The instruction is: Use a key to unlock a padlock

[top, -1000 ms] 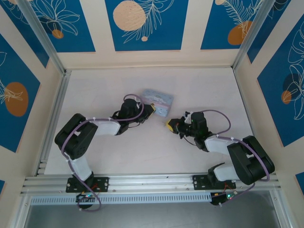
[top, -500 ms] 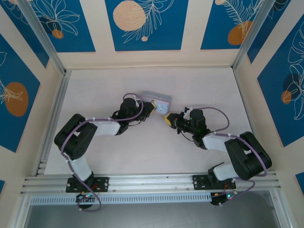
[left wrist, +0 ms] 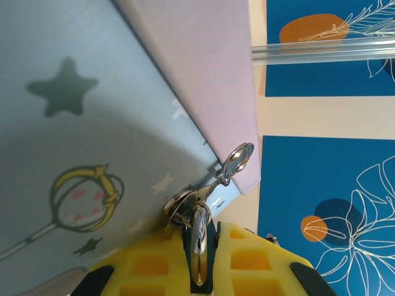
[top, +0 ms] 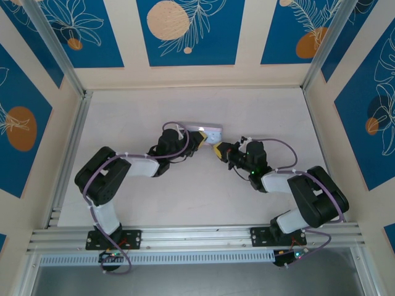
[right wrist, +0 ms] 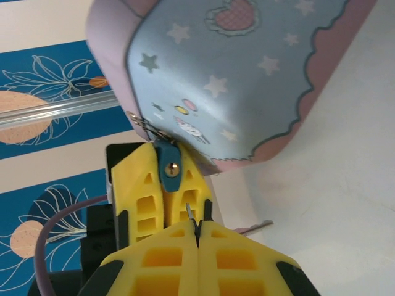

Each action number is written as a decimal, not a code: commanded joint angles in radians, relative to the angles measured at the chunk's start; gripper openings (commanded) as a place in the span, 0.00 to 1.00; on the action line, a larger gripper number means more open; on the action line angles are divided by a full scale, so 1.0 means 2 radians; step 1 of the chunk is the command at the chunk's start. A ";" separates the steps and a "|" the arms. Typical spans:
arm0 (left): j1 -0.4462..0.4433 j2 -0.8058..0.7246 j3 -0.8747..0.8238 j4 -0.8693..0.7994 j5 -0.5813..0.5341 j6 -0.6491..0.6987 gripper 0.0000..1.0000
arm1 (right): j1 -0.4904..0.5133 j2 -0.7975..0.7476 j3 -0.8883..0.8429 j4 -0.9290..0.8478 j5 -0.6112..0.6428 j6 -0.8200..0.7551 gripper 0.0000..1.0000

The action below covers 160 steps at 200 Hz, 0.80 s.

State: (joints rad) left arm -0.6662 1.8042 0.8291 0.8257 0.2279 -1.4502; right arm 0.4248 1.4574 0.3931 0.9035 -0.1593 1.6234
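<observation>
The padlock point(right wrist: 171, 168), dark blue-green with a brass keyhole, hangs from the hasp of the pale blue tin point(right wrist: 247, 74). My left gripper point(left wrist: 199, 233) is shut on it, and its metal edge point(left wrist: 199, 243) and shackle rings point(left wrist: 185, 203) show between the yellow fingers point(left wrist: 148, 265). My right gripper point(right wrist: 197, 227) is shut on the key, whose thin dark tip point(right wrist: 188, 211) sticks out just below the keyhole, a short gap away. From above, the left gripper point(top: 197, 140) and right gripper point(top: 218, 150) nearly meet beside the tin point(top: 207, 129).
The tin is tilted up on its edge, with its cartoon lid facing the right wrist camera. A silver hasp ring point(left wrist: 237, 159) sticks out at the tin's corner. White table point(top: 185, 197) lies all round, with blue patterned walls point(top: 185, 31) behind.
My right gripper has moved up and forward, closing on the left gripper and the padlock. The tin has tipped up further onto its edge.
</observation>
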 commanded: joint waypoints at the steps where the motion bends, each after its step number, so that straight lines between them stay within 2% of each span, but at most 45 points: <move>1: -0.007 0.008 0.007 0.036 -0.010 -0.005 0.00 | 0.003 0.003 0.016 0.017 0.019 0.006 0.00; 160: -0.010 0.017 0.006 0.050 -0.014 -0.016 0.00 | 0.000 0.042 0.028 0.041 0.029 0.024 0.00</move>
State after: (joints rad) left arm -0.6777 1.8305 0.8291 0.8757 0.2089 -1.4696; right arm 0.4244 1.5257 0.4267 0.9581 -0.1295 1.6585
